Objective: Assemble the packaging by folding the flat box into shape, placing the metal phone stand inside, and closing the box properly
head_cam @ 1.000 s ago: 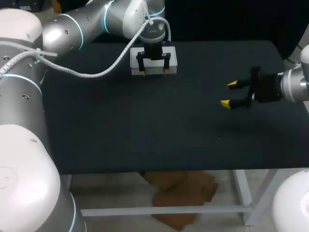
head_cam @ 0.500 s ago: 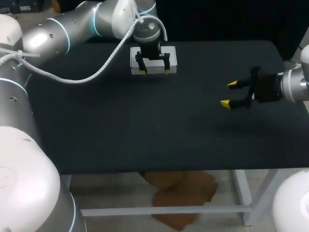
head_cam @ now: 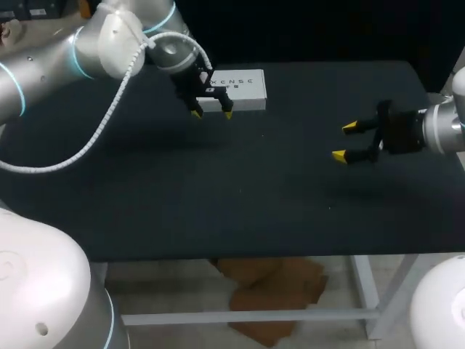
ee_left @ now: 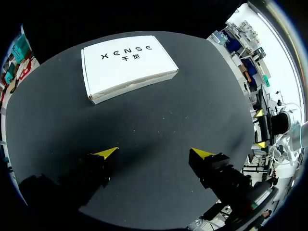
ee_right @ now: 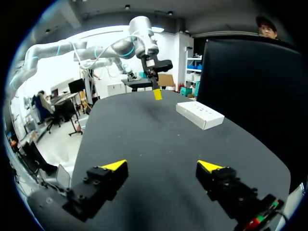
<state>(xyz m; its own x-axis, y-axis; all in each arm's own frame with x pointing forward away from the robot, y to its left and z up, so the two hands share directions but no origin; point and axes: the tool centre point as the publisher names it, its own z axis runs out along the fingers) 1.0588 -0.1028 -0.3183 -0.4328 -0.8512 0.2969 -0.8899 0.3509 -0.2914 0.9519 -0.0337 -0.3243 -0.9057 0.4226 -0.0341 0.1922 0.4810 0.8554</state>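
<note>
A closed white box (head_cam: 236, 90) with dark lettering on its lid lies flat at the far middle of the black table (head_cam: 240, 189). In the left wrist view the white box (ee_left: 126, 66) lies ahead of my left gripper (ee_left: 154, 153), apart from it. My left gripper (head_cam: 211, 114) hangs open and empty just in front of the box's near left corner. My right gripper (head_cam: 345, 142) stands open and empty over the right part of the table; its own view shows the box (ee_right: 199, 114) far ahead of the right gripper (ee_right: 162, 166). No phone stand is visible.
The table's far edge runs right behind the box. My left arm (head_cam: 109, 43) comes in over the far left corner. Brown cardboard pieces (head_cam: 272, 294) lie on the floor under the table's front edge.
My left gripper has lifted off the box and drawn back to the left and toward the front, uncovering the lid. The box and the right arm have stayed in place.
</note>
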